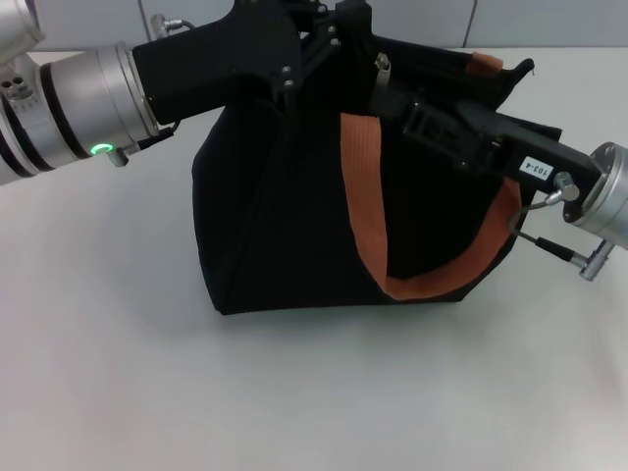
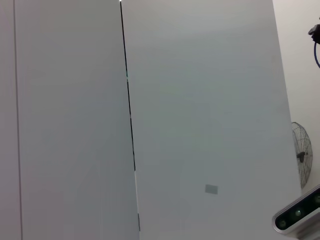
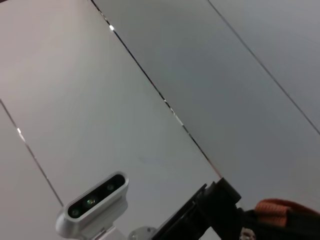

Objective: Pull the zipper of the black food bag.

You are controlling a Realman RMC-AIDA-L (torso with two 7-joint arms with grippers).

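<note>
The boxy black fabric food bag (image 1: 294,196) fills the desk's (image 1: 118,373) middle; open desk lies near, left and right of it. Both arms' hands crowd its far top edge, and an orange webbing handle (image 1: 368,186) drapes its near face.

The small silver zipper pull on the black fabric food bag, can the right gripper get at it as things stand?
Probably yes. The right gripper is already at the top edge of the black fabric food bag, right beside the small silver zipper pull, with nothing between them. The left gripper works the same edge.
</note>
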